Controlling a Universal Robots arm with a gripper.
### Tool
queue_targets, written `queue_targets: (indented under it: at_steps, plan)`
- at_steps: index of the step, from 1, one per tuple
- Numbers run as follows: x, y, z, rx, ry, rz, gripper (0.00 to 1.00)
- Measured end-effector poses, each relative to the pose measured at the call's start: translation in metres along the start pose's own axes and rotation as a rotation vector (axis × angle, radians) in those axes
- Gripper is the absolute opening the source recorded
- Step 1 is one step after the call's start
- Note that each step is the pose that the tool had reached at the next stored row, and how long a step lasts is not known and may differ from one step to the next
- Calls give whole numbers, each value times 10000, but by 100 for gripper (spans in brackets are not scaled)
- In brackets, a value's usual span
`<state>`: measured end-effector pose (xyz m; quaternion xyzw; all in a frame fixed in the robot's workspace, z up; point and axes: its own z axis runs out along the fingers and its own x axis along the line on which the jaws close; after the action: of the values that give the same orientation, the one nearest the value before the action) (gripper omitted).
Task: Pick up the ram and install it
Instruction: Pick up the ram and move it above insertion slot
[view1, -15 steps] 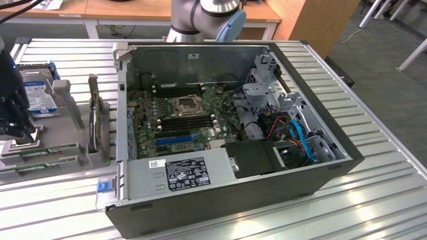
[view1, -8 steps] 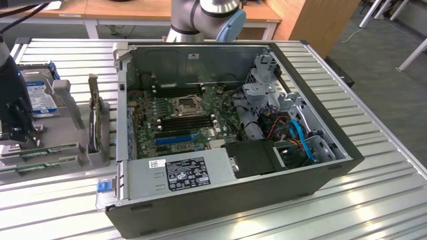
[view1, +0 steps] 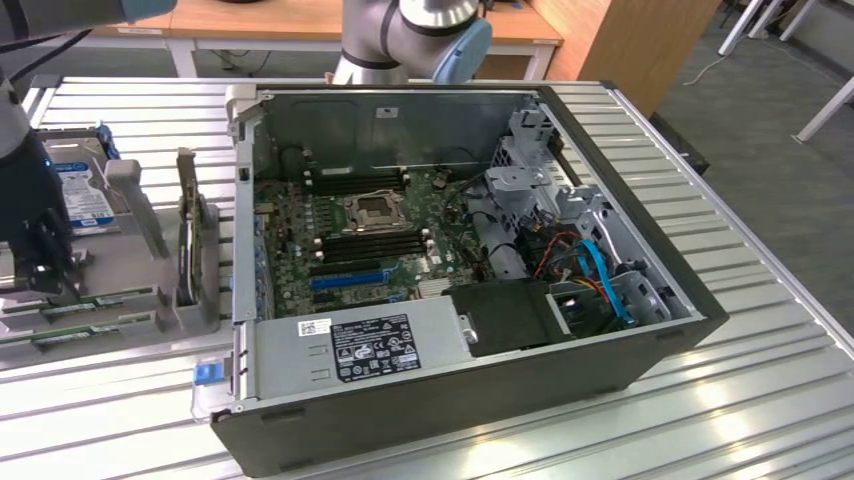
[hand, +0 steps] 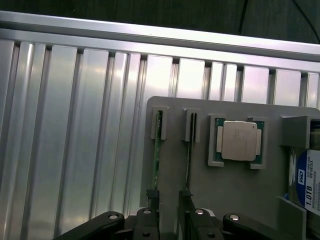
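The claw (hand: 170, 212) hangs over the grey parts tray (hand: 240, 200) with its fingers (hand: 152, 220) spread and nothing pinched between them. The tray sits on the slatted bench (view1: 747, 400) by the bench edge on the exterior view's left, just beside the open computer case (view1: 601, 370).

The ram (hand: 157, 150) stands on its thin edge in a narrow slot of the tray, not yet lifted. A second stick (hand: 189, 150) stands parallel in the neighbouring slot, with the processor (hand: 237, 140) one pocket further along.

The relation that matters is how the ram lies from the claw. It runs straight away from the fingertips, near end right under them and far end pointing at the bench's edge rail beyond the tray, so its long axis lies square to that edge. The spread fingers sit across that axis, which suits a pinch on the ram's flat faces.

In the wrist view each fingertip overlaps the near end of one stick, and the gap between them falls over the bare tray between the two slots. I judge the claw is not yet centred on the ram. How high it stands above the stick I cannot tell.
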<state>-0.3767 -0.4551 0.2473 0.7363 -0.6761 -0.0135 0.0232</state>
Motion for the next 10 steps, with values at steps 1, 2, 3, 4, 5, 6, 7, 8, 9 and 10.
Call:
queue_targets:
  at_steps: [1,2,3,4,5,6,7,8,9,10]
  plan:
    - [0,-1,19,-1,0,0,30]
    - [0,-2,36,-1,0,0,30]
    - [0,-2,48,0,0,0,30]
    - [0,-2,48,-2,1,0,30]
    - [0,-2,48,-2,1,0,30]
    - [0,-2,48,-3,1,0,30]
    - [0,-2,49,-2,1,0,30]
    - [2,-2,50,-1,1,0,30]
    - [11,-2,51,1,0,-1,30]
    - [23,-1,50,1,0,-1,30]
